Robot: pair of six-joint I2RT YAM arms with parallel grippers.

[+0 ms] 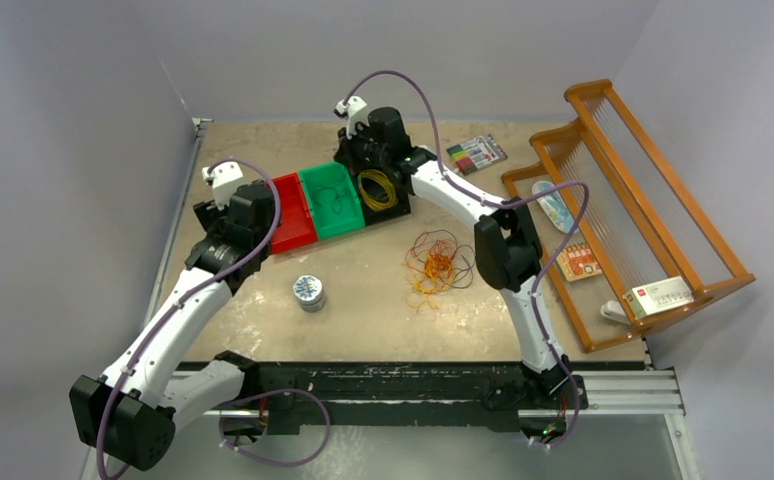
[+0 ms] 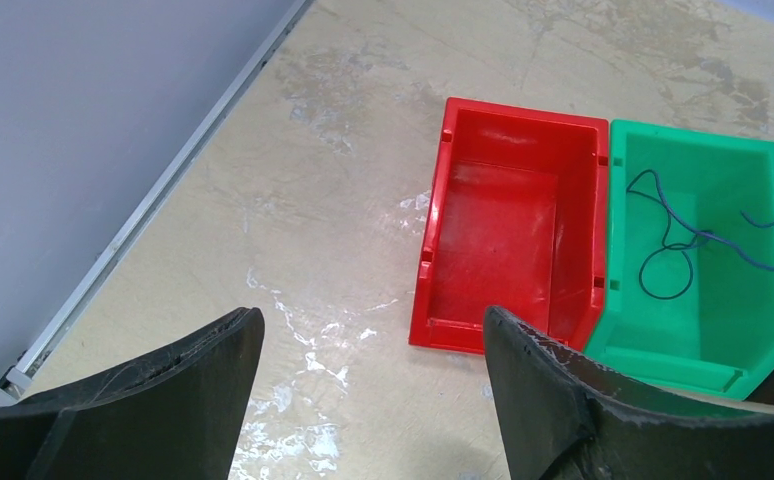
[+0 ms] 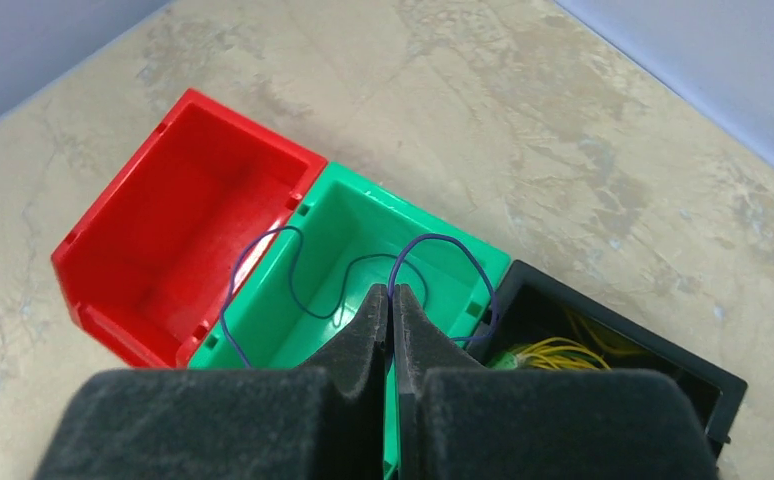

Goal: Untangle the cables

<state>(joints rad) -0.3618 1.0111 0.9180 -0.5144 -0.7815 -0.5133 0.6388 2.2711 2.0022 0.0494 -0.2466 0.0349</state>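
Note:
A tangled bundle of orange-red and dark cables (image 1: 436,262) lies on the table right of centre. My right gripper (image 3: 391,292) is shut on a thin blue-purple cable (image 3: 293,285) above the green bin (image 3: 363,215); the cable loops down into that bin. The same cable shows in the left wrist view (image 2: 675,240), lying in the green bin (image 2: 753,330). Yellow cables (image 1: 377,187) fill the black bin (image 3: 628,335). My left gripper (image 2: 373,345) is open and empty, above bare table near the red bin's (image 2: 483,245) front corner.
The red bin (image 1: 291,212) is empty. A small round tin (image 1: 309,291) stands on the table in front of the bins. A pack of markers (image 1: 477,153) lies at the back. A wooden rack (image 1: 618,200) with small items stands at the right edge.

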